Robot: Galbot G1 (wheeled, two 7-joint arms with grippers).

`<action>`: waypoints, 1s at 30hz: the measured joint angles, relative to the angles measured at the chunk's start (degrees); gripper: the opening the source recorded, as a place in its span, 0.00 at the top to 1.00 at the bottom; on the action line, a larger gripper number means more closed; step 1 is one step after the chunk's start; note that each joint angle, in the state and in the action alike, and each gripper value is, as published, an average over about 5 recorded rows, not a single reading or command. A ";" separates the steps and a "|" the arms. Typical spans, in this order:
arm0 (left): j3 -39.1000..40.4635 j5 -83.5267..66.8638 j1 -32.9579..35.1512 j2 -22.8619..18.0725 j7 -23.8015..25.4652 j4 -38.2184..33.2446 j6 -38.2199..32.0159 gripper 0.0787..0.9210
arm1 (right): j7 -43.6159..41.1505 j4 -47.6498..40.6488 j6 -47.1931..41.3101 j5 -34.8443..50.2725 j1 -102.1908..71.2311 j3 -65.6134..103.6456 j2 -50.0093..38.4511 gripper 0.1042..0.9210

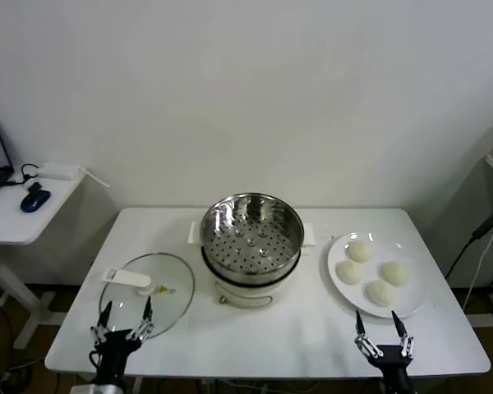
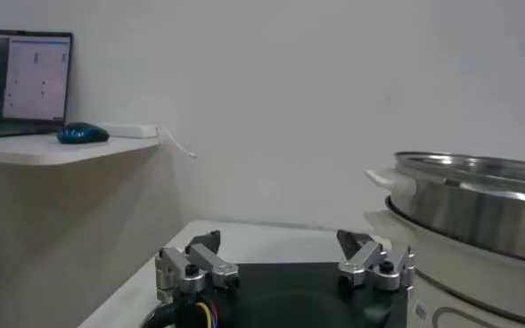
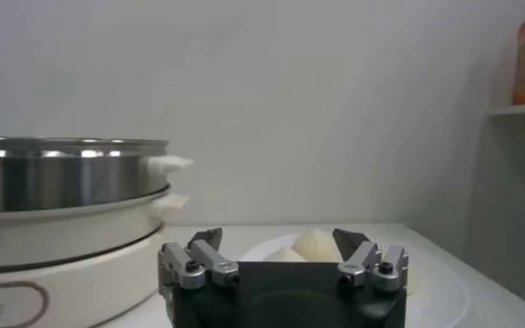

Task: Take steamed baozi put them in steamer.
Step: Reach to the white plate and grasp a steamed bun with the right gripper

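Note:
Several off-white steamed baozi [image 1: 370, 271] lie on a white plate [image 1: 411, 308] at the table's right. The shiny steel steamer [image 1: 251, 238] with its perforated tray stands empty at the table's middle. My right gripper [image 1: 383, 327] hovers open at the table's front edge, just in front of the plate, nothing between its fingers. In the right wrist view the right gripper [image 3: 278, 239] faces a baozi [image 3: 314, 246], with the steamer [image 3: 66, 178] to one side. My left gripper [image 1: 125, 313] rests open at the front left, over the glass lid's near edge; the left wrist view shows the left gripper [image 2: 280, 241] empty.
A round glass lid [image 1: 146, 291] with a white handle lies left of the steamer. A side table [image 1: 25, 215] at far left carries a blue mouse [image 1: 34, 199] and a laptop. A cable [image 1: 481, 246] hangs at the right.

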 measured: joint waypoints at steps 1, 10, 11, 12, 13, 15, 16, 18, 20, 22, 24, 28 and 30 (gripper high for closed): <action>0.00 0.00 0.02 0.04 -0.01 -0.02 0.01 0.12 | 0.07 0.17 -1.07 -0.07 0.57 0.08 -0.32 0.12; 0.02 0.04 0.13 0.90 -0.03 -0.29 -0.05 0.12 | -1.42 1.23 -21.11 -0.65 12.92 -0.48 -10.84 0.12; 0.03 0.04 0.10 0.98 -0.02 -0.27 -0.11 0.12 | -2.23 1.09 -23.57 -0.69 14.52 -0.97 -12.81 0.12; 0.04 0.04 0.08 1.04 -0.02 -0.23 -0.18 0.12 | -3.27 0.89 -25.98 -0.78 16.18 -1.56 -14.95 0.12; 0.07 0.04 0.04 1.09 -0.02 -0.16 -0.27 0.12 | -4.47 0.61 -28.21 -0.90 17.82 -2.25 -17.19 0.12; 0.18 0.07 -0.03 1.15 -0.02 0.03 -0.49 0.12 | -7.39 -0.14 -32.06 -1.29 21.15 -3.94 -21.83 0.12; 0.26 0.09 -0.06 1.18 -0.02 0.15 -0.60 0.12 | -9.09 -0.61 -33.70 -1.58 22.93 -4.99 -24.22 0.12; 0.40 0.15 -0.10 1.28 -0.02 0.40 -0.80 0.12 | -12.82 -1.81 -36.23 -2.45 26.75 -7.65 -28.93 0.12; 0.50 0.20 -0.17 1.41 0.00 0.64 -0.97 0.12 | -16.87 -3.34 -37.82 -3.75 31.03 -11.05 -33.46 0.12; 0.57 0.29 -0.29 1.53 0.04 0.87 -1.12 0.12 | -21.14 -5.18 -38.53 -5.50 35.72 -15.15 -37.69 0.12; 0.70 0.49 -0.40 1.66 0.10 1.10 -1.29 0.12 | -25.37 -7.18 -38.39 -7.56 40.71 -19.70 -41.28 0.12; 1.18 1.24 -0.45 1.87 0.23 1.61 -1.69 0.12 | -33.80 -11.66 -36.16 -11.78 51.93 -30.59 -46.46 0.12; 1.49 1.68 -0.42 1.97 0.31 1.85 -1.90 0.12 | -37.78 -14.09 -34.62 -13.47 58.06 -36.75 -48.13 0.12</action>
